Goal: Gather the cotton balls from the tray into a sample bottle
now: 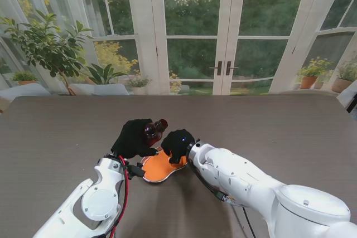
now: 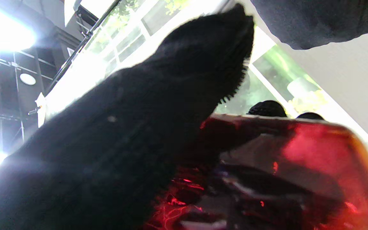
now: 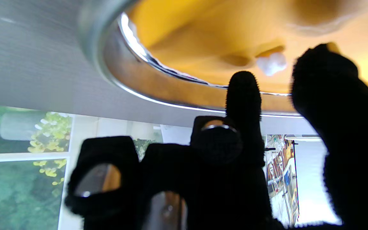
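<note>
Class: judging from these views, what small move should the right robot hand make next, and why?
Probably close thumb and forefinger on the cotton ball. The right robot hand hovers over the orange tray, its fingertips apart on either side of the ball and holding nothing, while the left robot hand holds the amber sample bottle beside it.

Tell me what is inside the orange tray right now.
In the right wrist view, one white cotton ball lies on the tray's orange floor, just beyond the right hand's fingertips. From the stand view both hands cover part of the tray, so more balls could be hidden.
</note>
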